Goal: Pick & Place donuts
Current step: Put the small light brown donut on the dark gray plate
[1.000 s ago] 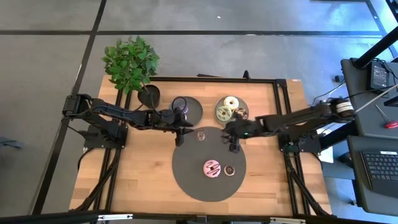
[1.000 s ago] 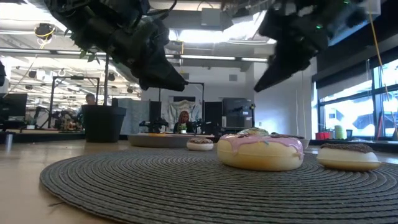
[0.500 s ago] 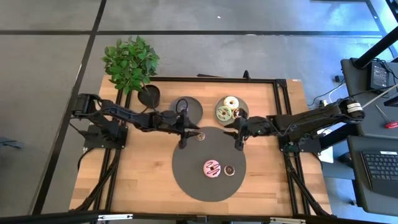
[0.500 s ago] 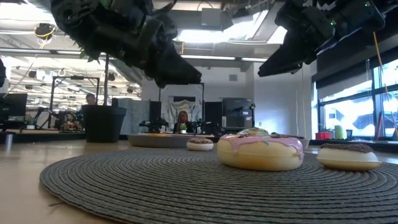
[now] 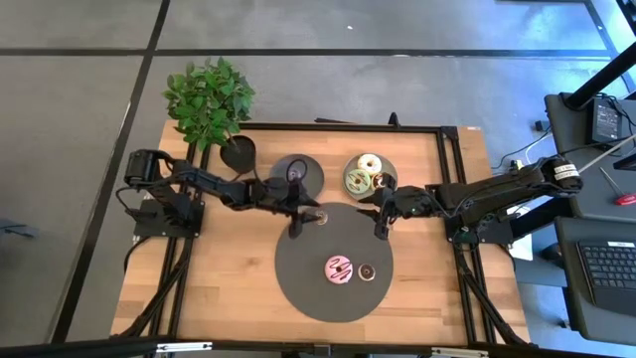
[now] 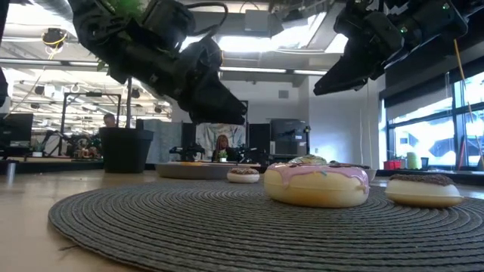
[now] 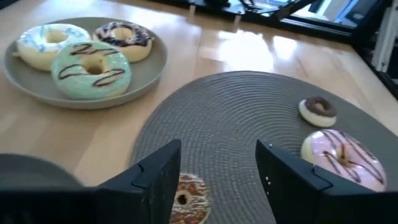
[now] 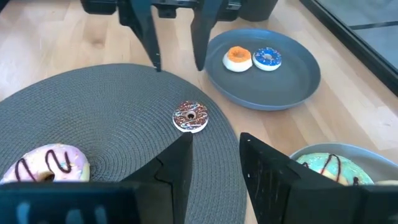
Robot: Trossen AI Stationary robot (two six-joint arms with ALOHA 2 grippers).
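A brown-and-white sprinkled donut (image 5: pixel 320 216) lies flat at the far edge of the dark round mat (image 5: pixel 333 288). My left gripper (image 5: pixel 302 218) hovers open just left of it, and the donut (image 7: pixel 186 198) shows low between its fingers. My right gripper (image 5: pixel 379 223) hangs open over the mat's far right part, facing the same donut (image 8: pixel 190 116). A large pink donut (image 5: pixel 340 268) and a small chocolate one (image 5: pixel 367 270) lie on the mat. White, green and chocolate donuts sit on the right grey plate (image 7: pixel 81 99). Orange and blue donuts sit on the left plate (image 8: pixel 292 87).
A potted plant (image 5: pixel 211 104) stands at the table's far left corner. The two plates sit side by side behind the mat. Bare wood lies left and right of the mat (image 5: pixel 214 268). In the low view, a person sits in the room behind the table (image 6: pixel 223 147).
My left gripper has moved toward the table's right and a little down, opening beside the sprinkled donut. My right gripper has risen off the mat and drawn slightly toward the right, then held still. The donuts have stayed in place.
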